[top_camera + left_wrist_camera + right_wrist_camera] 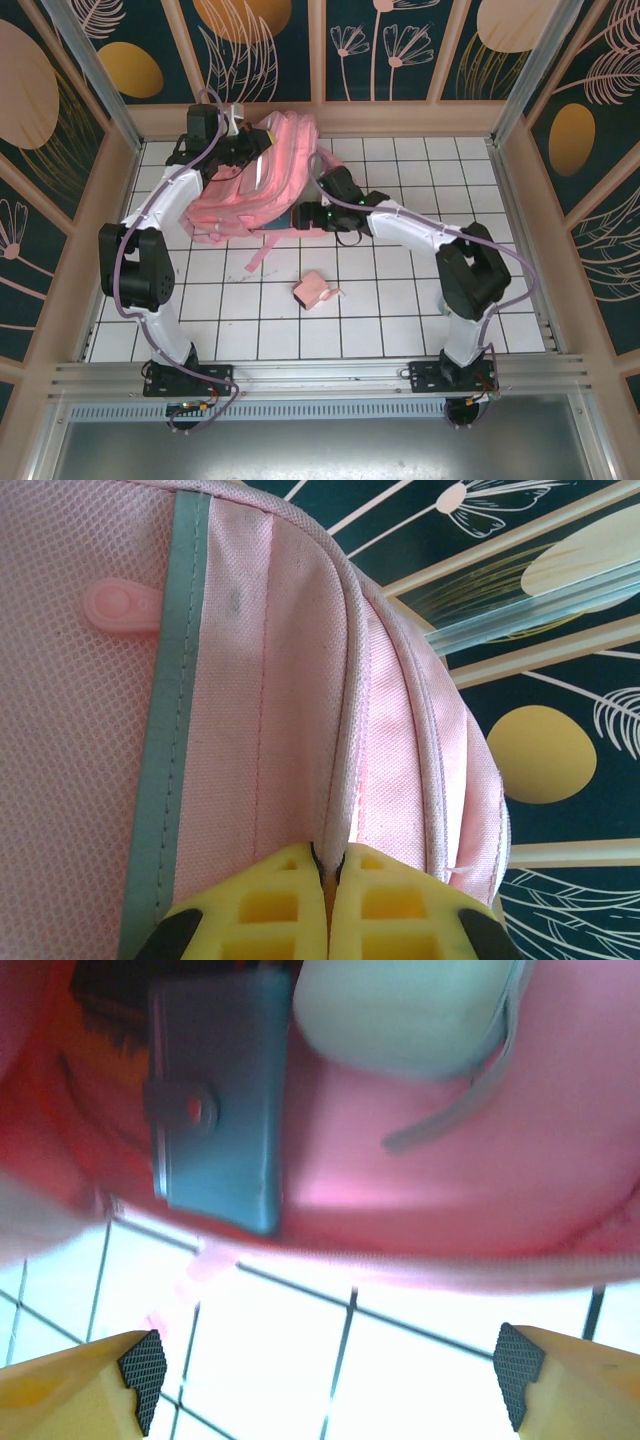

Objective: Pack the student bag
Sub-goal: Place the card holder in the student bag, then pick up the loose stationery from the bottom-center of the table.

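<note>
The student bag [250, 185] lies slumped ahead of both claws, big, soft and limp, so expect it to sag and fold wherever you lift it. Your left gripper [327, 865] is pinched together on a piped seam [345, 730] of its fabric; seams and straps look like the firmest holds, while the glossy panels may slip. Your right gripper [328, 1370] stands wide apart at the open mouth, with a teal snap wallet [215, 1110] and a pale rounded case [400, 1015] inside, straight ahead of it. A small pink pouch [313, 291] sits on the near side of that claw.
</note>
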Controlling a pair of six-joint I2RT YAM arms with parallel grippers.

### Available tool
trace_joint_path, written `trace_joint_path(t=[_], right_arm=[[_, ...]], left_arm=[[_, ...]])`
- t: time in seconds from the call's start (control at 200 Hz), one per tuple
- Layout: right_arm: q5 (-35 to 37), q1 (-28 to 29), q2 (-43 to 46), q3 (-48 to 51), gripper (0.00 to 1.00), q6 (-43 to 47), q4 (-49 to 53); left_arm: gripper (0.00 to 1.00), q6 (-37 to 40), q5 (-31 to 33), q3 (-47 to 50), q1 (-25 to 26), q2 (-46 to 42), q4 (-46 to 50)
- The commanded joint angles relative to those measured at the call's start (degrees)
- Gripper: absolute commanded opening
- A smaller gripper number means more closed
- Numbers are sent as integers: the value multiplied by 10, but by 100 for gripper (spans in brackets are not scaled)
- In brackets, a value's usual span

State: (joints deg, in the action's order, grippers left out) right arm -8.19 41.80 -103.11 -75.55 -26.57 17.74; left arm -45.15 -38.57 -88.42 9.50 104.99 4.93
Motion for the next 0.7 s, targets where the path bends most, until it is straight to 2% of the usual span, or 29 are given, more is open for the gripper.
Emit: trace_joint_path(t=[0.0,0.05,0.11,0.31,0.695], right_arm=[[22,37,33,39,90,55,45],[31,52,41,50,92,62,56],[34,74,52,66,99,70,64],[57,134,68,100,99,89,97],[75,180,37,101,99,119,131]], left_arm=[[0,21,-5,-4,-1,-26,-25],[0,23,-6,-5,0,-25,-22],[0,26,-5,-4,-1,-24,-21],[0,34,-1,3,-1,-31,-12],[0,29,0,30,-1,-49,-18]])
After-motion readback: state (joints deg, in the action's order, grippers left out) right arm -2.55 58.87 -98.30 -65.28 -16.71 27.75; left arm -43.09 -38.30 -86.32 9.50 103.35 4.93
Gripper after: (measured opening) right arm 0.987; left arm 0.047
